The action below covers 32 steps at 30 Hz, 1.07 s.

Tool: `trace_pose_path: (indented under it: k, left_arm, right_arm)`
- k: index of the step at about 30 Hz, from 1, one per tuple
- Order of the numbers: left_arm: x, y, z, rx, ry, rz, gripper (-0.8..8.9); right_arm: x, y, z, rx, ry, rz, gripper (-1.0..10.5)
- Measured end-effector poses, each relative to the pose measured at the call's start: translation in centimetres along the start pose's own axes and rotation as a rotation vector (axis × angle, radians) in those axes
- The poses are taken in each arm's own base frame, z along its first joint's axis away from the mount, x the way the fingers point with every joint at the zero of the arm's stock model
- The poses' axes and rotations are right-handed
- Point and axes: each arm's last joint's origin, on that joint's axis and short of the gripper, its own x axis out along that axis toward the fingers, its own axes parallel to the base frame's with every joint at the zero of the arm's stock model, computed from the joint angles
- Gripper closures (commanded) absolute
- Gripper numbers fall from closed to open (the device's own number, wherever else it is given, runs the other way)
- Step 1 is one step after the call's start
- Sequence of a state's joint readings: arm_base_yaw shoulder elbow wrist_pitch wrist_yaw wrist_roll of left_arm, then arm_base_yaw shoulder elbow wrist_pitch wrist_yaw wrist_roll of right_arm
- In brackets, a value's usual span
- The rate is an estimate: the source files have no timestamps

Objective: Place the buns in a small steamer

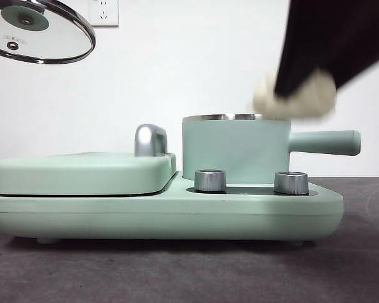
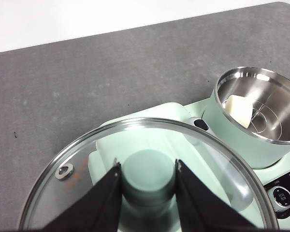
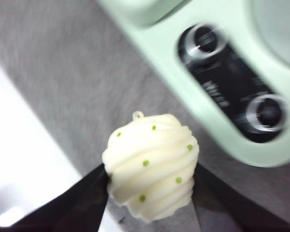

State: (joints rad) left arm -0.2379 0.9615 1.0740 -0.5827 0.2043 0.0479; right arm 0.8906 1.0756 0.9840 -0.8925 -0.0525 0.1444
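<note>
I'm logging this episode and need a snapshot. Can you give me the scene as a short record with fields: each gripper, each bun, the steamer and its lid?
left gripper: shut on the glass lid's green knob, held high, away from the pot
right gripper: shut on the ribbed bun, above the steamer's handle side
smooth bun: already inside the small steamer
steamer: open, on the mint-green cooker base

Setting: an indoor robot test bench, not a home kitchen. Evidence: a bare white wall (image 1: pixel 196 63) with one power outlet (image 1: pixel 103 12); a plain dark grey felt-like surface (image 1: pixel 177 271) carrying only one mint-green countertop cooking appliance (image 1: pixel 164 211) with two steel control knobs (image 1: pixel 210 180).
</note>
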Motion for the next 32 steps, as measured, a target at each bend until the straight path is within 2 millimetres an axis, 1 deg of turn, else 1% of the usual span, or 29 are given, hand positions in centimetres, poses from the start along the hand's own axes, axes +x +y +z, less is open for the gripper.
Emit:
trace_pose_path:
  k: [3,6,9,13,15,19,24,29,32]
  left_arm:
    - [0.0,0.0,0.0,0.0,0.0,0.0,7.96]
    - [0.0,0.0,0.0,0.0,0.0,0.0,7.96]
    - [0.0,0.0,0.0,0.0,0.001,0.0,7.96]
    - [0.0,0.0,0.0,-0.001,0.003,0.0,7.96]
    - [0.0,0.0,0.0,-0.001,0.005,0.0,7.96]
    - [0.0,0.0,0.0,-0.001,0.005,0.0,7.96]
    - [0.0,0.0,0.0,-0.001,0.005,0.0,7.96]
    - [0.0,0.0,0.0,-0.001,0.005,0.0,7.96]
    - [0.0,0.0,0.0,-0.001,0.005,0.0,7.97]
  right_arm:
    - [-2.5,-0.5,1.8,0.061,-0.056,-0.006,7.1]
    - [-4.3,-1.2,3.9,0.105,-0.12,0.01,7.1]
    - [-5.2,-2.2,6.0,0.142,-0.164,-0.014,7.1]
    - [-5.1,-3.8,8.7,0.172,-0.179,-0.053,7.1]
    - [-4.5,-4.7,9.9,0.186,-0.165,-0.073,7.1]
    - [-2.7,-6.7,12.1,0.211,-0.124,-0.104,7.1]
    - [0.4,-8.9,14.1,0.219,-0.066,-0.127,7.1]
    - [3.9,-10.6,14.4,0.245,0.024,-0.136,7.1]
    - [5.5,-11.5,14.3,0.259,0.068,-0.143,7.1]
